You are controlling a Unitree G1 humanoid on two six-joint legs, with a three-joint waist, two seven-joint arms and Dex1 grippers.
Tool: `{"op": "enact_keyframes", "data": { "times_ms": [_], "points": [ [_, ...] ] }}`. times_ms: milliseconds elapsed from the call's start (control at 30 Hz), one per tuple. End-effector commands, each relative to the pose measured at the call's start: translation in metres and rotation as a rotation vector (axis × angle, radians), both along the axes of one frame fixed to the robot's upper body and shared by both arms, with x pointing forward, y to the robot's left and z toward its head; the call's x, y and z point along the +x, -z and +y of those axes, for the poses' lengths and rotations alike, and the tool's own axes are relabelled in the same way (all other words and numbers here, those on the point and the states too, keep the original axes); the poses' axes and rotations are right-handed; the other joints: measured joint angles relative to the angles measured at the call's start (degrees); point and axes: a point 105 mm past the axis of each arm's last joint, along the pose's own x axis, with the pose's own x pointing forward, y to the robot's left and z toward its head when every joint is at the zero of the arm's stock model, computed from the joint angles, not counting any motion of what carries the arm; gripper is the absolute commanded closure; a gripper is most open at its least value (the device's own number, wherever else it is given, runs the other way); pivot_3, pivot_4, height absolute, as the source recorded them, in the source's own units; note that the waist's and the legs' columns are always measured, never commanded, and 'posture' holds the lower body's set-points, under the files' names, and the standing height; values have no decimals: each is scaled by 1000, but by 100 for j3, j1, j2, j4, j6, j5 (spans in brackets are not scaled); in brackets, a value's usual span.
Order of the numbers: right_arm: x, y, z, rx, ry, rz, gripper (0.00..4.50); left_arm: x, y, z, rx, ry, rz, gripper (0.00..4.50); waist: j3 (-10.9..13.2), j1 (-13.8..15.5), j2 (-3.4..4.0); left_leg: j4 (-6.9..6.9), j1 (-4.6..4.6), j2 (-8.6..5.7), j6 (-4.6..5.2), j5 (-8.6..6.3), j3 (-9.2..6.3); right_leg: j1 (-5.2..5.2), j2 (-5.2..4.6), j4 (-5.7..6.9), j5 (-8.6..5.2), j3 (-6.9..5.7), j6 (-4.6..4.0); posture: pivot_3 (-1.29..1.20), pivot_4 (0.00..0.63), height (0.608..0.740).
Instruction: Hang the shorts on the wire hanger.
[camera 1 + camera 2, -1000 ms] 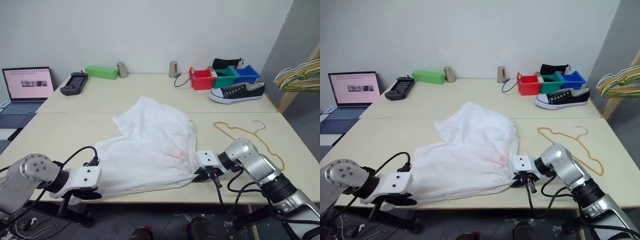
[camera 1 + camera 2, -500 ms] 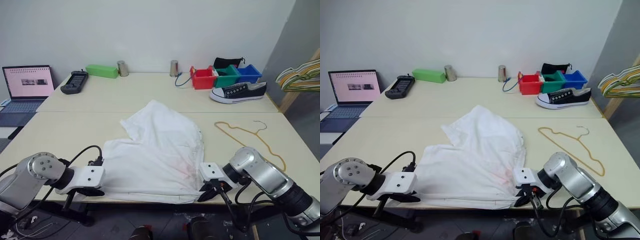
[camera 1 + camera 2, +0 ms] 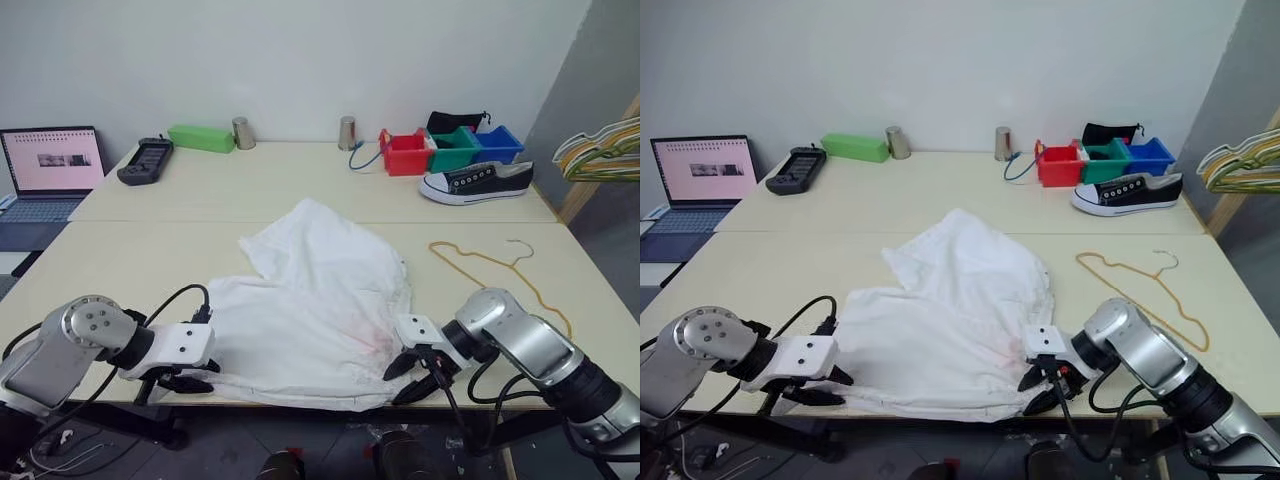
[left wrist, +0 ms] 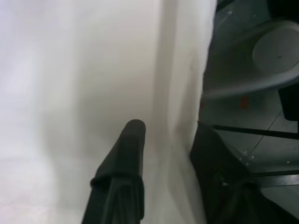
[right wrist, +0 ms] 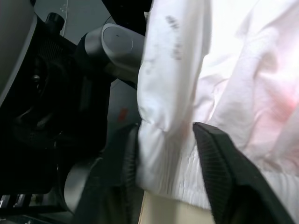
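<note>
Both our left gripper [image 3: 193,378] and right gripper [image 3: 404,379] stand parted around the shorts [image 3: 320,300] hem, released. The overhanging edge could slide off the table [image 3: 130,262].

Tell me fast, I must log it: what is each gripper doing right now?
Left gripper: open, fingers astride the shorts' edge.
Right gripper: open, waistband between its fingers.

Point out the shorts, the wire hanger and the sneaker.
shorts [image 3: 320,300], left eye view, middle of the white cloth.
wire hanger [image 3: 478,259], left eye view, its upper wire.
sneaker [image 3: 475,186], left eye view, its black side.
</note>
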Motion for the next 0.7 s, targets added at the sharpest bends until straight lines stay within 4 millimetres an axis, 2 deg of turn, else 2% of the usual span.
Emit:
{"op": "enact_keyframes", "data": {
  "times_ms": [33, 167, 200, 233, 367, 400, 500, 533, 633, 700],
  "points": [
    [-7, -31, -5, 35, -69, -31, 1531, -1, -30, -13, -59, 49, -9, 2166, 2, 0, -1, 0, -4, 0, 0, 0, -1, -2, 0, 0, 0, -1, 0, -185, 63, 740],
    [-18, -44, -15, 25, -106, -11, 587, -10, -50, -27, -104, 105, 34, 1319, 4, -10, -3, 0, -8, 2, -3, -2, 2, -8, 0, -2, -1, -3, -1, -199, 50, 740],
    [-19, -46, -16, 25, -104, -13, 426, -12, -57, -32, -129, 112, 47, 1230, 4, -20, -3, 0, -9, 3, -3, -2, 4, -9, 0, -2, -1, -3, -1, -202, 47, 740],
    [-19, -48, -17, 28, -96, -14, 134, -14, -65, -37, -156, 116, 58, 916, 3, -28, -4, 0, -8, 4, -3, -2, 6, -9, 0, -2, -1, -3, -1, -206, 43, 740],
    [-2, -55, -19, 64, 45, -48, 0, -7, -86, -57, -288, 83, 60, 169, 0, -105, -9, 2, -7, 7, -4, -3, 11, -7, 0, -2, -1, -7, -1, -225, 32, 740],
    [12, -56, -22, 78, 140, -78, 0, 10, -87, -68, -358, 23, -9, 23, 0, -131, -9, 3, -6, 8, -4, -2, 13, -4, 0, -3, -1, -7, 0, -230, 31, 740],
    [48, -57, -38, 91, 381, -167, 0, 44, -94, -98, -517, -68, -150, 23, -7, -172, -16, 15, 2, 11, -4, -2, 20, 20, -1, -6, 4, -11, 8, -255, 31, 740],
    [63, -57, -48, 88, 477, -210, 0, 49, -94, -109, -559, -84, -164, 23, -10, -185, -21, 17, 1, 11, -3, -1, 22, 22, -1, -11, 8, -11, 14, -265, 29, 740],
    [89, -58, -72, 72, 660, -276, 0, 56, -91, -134, -613, -82, -203, 23, -15, -264, -29, 50, -7, 9, -2, 1, 25, 27, -1, -7, 24, -3, 41, -301, 26, 740],
    [117, -60, -107, 37, 857, -361, 0, 68, -92, -157, -692, -120, -277, 23, -17, -348, -30, 71, -14, 9, -2, 0, 38, 27, -1, -6, 34, 6, 58, -326, 22, 740]
  ]
}}
